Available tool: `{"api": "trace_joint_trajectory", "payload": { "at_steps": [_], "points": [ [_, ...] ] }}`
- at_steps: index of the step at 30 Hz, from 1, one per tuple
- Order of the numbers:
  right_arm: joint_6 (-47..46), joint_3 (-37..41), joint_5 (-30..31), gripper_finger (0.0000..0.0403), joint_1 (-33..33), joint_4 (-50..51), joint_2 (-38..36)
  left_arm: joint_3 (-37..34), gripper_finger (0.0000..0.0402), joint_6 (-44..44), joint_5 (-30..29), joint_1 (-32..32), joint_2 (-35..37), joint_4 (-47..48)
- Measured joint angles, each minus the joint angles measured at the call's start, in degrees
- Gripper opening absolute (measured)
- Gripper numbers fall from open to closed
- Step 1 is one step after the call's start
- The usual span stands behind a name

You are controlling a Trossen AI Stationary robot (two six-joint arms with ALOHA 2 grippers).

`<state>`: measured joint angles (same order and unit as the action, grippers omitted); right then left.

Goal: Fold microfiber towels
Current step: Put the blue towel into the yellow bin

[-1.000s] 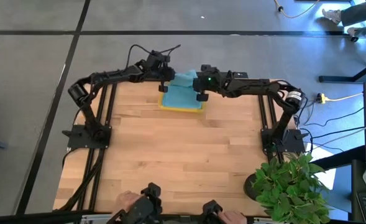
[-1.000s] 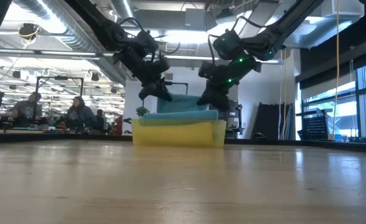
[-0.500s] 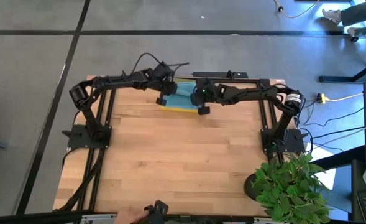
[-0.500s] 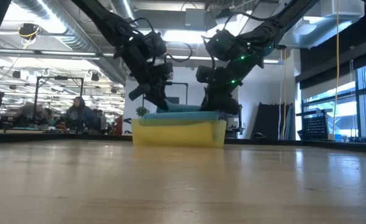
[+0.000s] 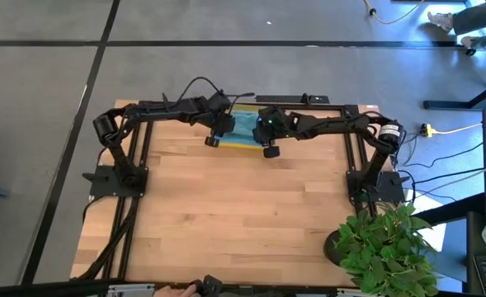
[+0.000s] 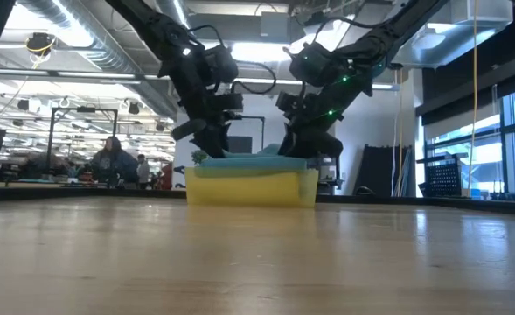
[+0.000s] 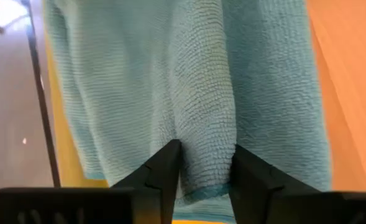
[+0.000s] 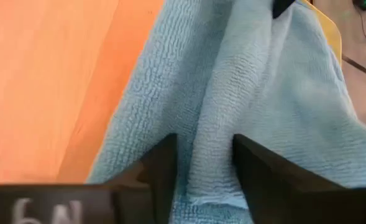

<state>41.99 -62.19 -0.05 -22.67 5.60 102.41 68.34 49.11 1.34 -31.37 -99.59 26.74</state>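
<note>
A teal-blue microfiber towel (image 5: 244,128) lies draped over the top of a yellow tray (image 6: 253,185) at the table's far edge. Both grippers stand over it, slanting down. My left gripper (image 5: 215,136) is at the towel's left end and my right gripper (image 5: 267,142) at its right end. In each wrist view the fingers are apart, and a raised ridge of the teal cloth runs between them: left gripper (image 7: 205,152), right gripper (image 8: 202,146). What lies under the towel in the tray is hidden. My left gripper has its fingers (image 7: 164,168) on either side of a raised fold (image 7: 204,124) at the towel's hemmed edge, slanting down from above. The fold fills the gap; whether the pads touch it I cannot tell. The towel rests on the tray. My right gripper has its fingers (image 8: 161,162) either side of a like fold (image 8: 210,112) at the towel's other end, also slanting down. Whether they touch the cloth I cannot tell; it lies slack on the tray.
Bare wooden tabletop (image 5: 243,214) stretches from the tray to the near edge. A potted plant (image 5: 387,247) stands at the near right corner. People sit in the room beyond the table (image 6: 113,162).
Both grippers have sunk and come a little toward the table's near edge, tipping less steeply downward. The teal towel, which stood up in a hump above the tray, now lies low and flat across its top.
</note>
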Motion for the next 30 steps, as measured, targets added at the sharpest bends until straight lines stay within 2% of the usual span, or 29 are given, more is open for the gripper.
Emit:
{"api": "trace_joint_trajectory", "payload": {
  "at_steps": [6, 9, 11, 13, 15, 18, 20, 24, 26, 30],
  "points": [
    [-1.06, 0.00, 0.09, 0.0217, 0.76, 1.93, -2.30, 0.00, 0.0132, -2.07, -2.56, 1.22, 2.07, 1.61],
    [-1.63, 0.00, -0.51, 0.0232, 0.76, 2.30, -4.93, 0.06, 0.0133, -2.94, -5.05, 2.20, 4.27, 1.50],
    [-2.52, 0.00, -3.10, 0.0235, 0.58, 1.78, -7.15, 0.07, 0.0133, -2.99, -4.75, 2.43, 6.22, 1.70],
    [-3.29, 0.00, -6.50, 0.0234, -0.21, 0.84, -9.12, 0.07, 0.0133, -3.53, -1.14, 2.23, 8.75, 0.89],
    [-5.76, 0.00, -10.82, 0.0228, -1.81, -1.26, -10.41, 0.07, 0.0132, -4.86, 7.66, 0.87, 11.18, -0.73],
    [-12.03, 1.44, -21.40, 0.0206, -5.97, -10.21, -10.62, 0.07, 0.0130, -9.13, 26.51, -3.31, 12.40, -6.04],
    [-16.01, 2.86, -27.24, 0.0182, -8.51, -16.69, -9.06, -1.27, 0.0129, -12.29, 35.00, -6.49, 11.75, -10.88],
    [-20.77, 5.22, -31.50, 0.0118, -12.22, -26.66, -4.55, -6.46, 0.0129, -19.06, 35.13, -10.26, 7.67, -25.33],
    [-21.27, 5.44, -32.64, 0.0083, -13.17, -28.36, -2.24, -8.28, 0.0127, -21.78, 35.84, -10.99, 5.05, -31.61],
    [-21.34, 5.01, -33.10, 0.0022, -13.44, -28.76, 2.16, -9.35, 0.0109, -23.10, 36.24, -10.14, -0.73, -33.85]
  ]
}}
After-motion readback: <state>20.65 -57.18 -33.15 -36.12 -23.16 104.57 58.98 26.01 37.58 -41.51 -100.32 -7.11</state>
